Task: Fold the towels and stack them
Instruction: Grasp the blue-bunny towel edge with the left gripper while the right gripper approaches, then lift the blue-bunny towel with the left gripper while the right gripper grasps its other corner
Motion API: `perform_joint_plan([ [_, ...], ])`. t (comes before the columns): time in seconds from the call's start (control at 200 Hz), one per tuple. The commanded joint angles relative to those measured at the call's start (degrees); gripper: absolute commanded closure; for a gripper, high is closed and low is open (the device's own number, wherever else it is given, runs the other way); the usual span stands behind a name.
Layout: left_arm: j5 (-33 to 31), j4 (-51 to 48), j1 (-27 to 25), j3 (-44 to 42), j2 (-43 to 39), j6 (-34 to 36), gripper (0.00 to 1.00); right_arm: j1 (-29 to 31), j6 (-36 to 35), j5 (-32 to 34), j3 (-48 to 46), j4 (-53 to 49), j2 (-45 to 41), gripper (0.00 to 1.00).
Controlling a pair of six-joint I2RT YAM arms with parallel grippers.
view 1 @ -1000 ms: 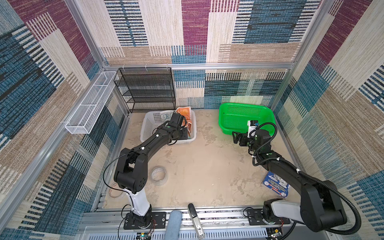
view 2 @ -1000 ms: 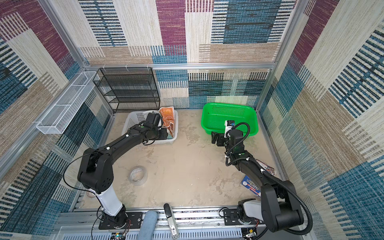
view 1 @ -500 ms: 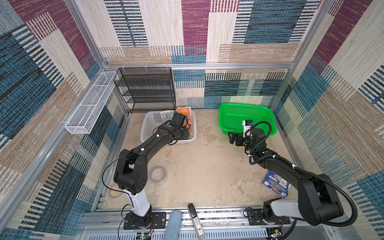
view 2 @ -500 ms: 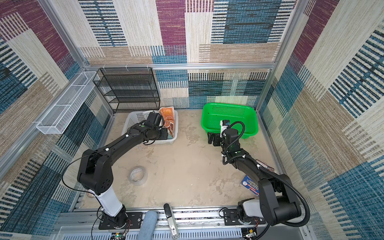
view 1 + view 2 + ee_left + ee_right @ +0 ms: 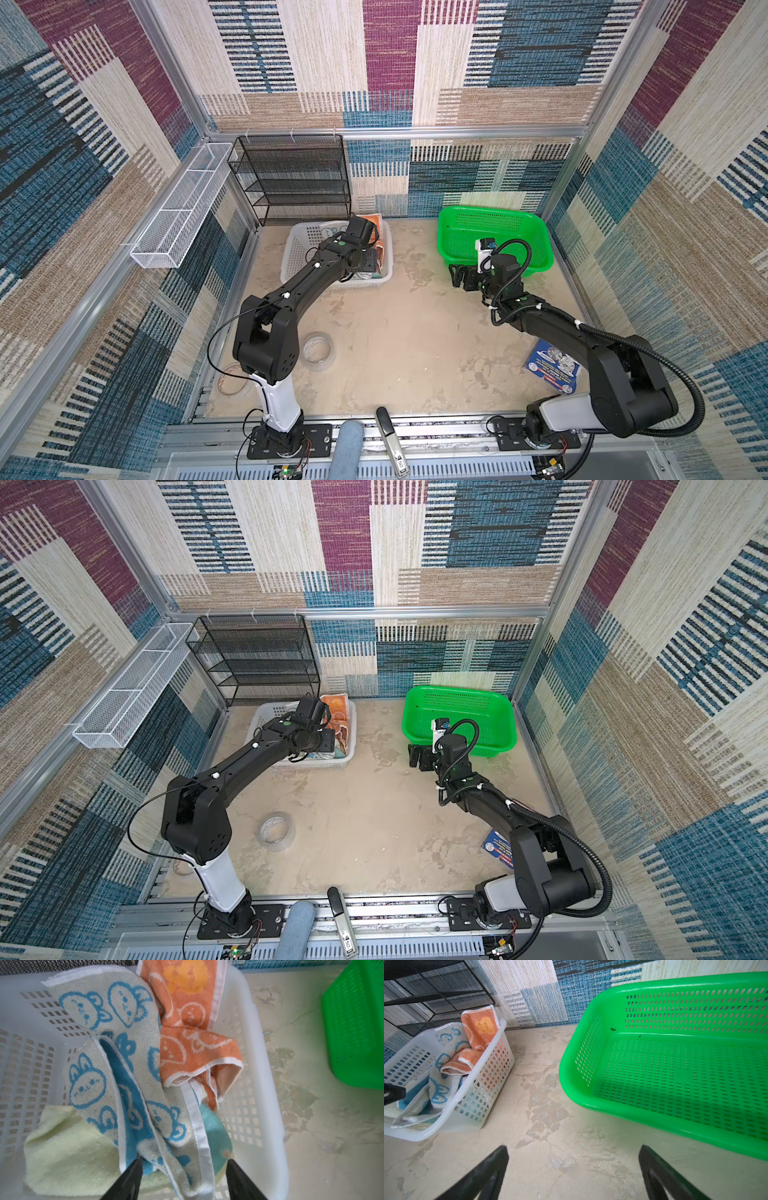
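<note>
The towels lie crumpled in the white basket (image 5: 259, 1064). The white one with blue bunnies (image 5: 133, 1064) lies on top, the orange one (image 5: 187, 1043) hangs over the far rim, and a pale yellow one (image 5: 68, 1151) with a teal patch (image 5: 216, 1138) is underneath. My left gripper (image 5: 184, 1164) is down in that basket, open, its fingers on either side of a fold of the bunny towel. My right gripper (image 5: 574, 1165) hovers open and empty over bare table between the white basket (image 5: 483, 1076) and the green basket (image 5: 571, 1084); in a top view the right gripper (image 5: 459, 276) is at the green basket's front left corner.
The green basket (image 5: 490, 224) stands at the back right with nothing in it. A black mesh shelf (image 5: 291, 178) is behind the white basket (image 5: 297, 249), and a white wire rack (image 5: 178, 212) hangs on the left wall. A tape roll (image 5: 318, 351) and a blue packet (image 5: 555, 370) lie on the table.
My right gripper has slid left along the front of the green basket, staying open. My left arm has hardly moved inside the white basket.
</note>
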Motion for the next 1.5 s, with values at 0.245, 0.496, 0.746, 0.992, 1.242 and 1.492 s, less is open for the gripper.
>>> perform_joint_plan([
  [0.245,0.36,-6.17,0.1,1.86,4.31,-2.06,0.41,1.48,-1.72,1.05,1.45,-0.33,2.36,0.0],
  [0.496,0.71,-6.12,0.15,3.62,6.44,-1.65,0.78,1.97,-1.89,1.62,1.63,-0.2,2.79,0.0],
  [0.746,-1.06,-5.16,0.01,4.02,2.43,0.28,1.0,2.29,-2.0,1.44,2.2,-0.06,3.06,0.0],
  [0.992,0.73,-2.87,0.02,5.49,-5.89,4.2,1.0,3.67,-3.86,-0.92,2.51,2.35,3.03,0.0],
  [1.242,12.55,-1.82,-0.06,8.45,-11.58,6.39,1.0,7.48,-11.34,-8.1,-1.21,14.31,-0.35,0.0],
  [1.492,17.77,-1.91,0.0,11.16,-17.71,8.39,1.0,9.76,-20.03,-17.38,1.54,23.94,2.05,0.0],
])
